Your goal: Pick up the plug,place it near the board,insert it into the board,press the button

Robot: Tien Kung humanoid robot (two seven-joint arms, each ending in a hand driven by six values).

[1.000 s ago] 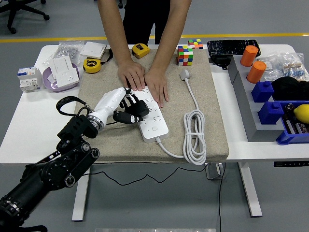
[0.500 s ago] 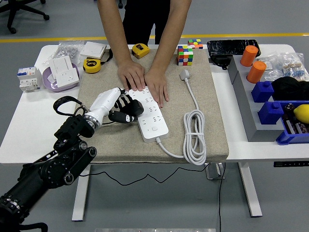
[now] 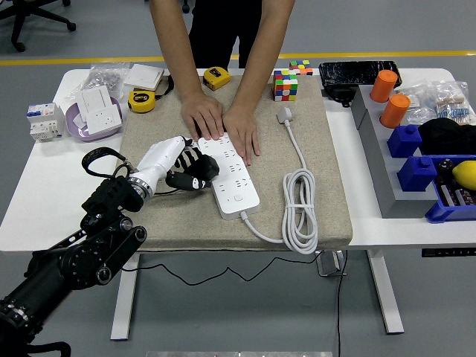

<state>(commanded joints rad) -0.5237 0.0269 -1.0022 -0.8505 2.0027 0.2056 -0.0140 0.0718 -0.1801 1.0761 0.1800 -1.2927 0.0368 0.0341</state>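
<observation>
A white power strip point(image 3: 232, 178) lies at a slant on the grey felt mat point(image 3: 171, 219), with its switch point(image 3: 238, 198) near the close end. A person at the far side presses both hands point(image 3: 223, 123) flat on the strip's far end. My left hand point(image 3: 190, 169), white-backed with black fingers, comes in from the lower left and is curled around a black plug point(image 3: 203, 170). The plug sits just at the strip's left edge, about at its middle. I cannot tell whether the prongs touch the sockets. The right arm is out of view.
The strip's white cord point(image 3: 301, 212) lies coiled on the mat's right side, ending in a white plug point(image 3: 285, 114). A Rubik's cube point(image 3: 285, 84) and two tape measures point(image 3: 141, 100) sit at the back. Blue bins point(image 3: 416, 172) and orange cylinders point(image 3: 384, 85) fill the right.
My left hand has drawn back to the left with the plug, from over the strip's sockets to its left edge. The person's hands have stayed put.
</observation>
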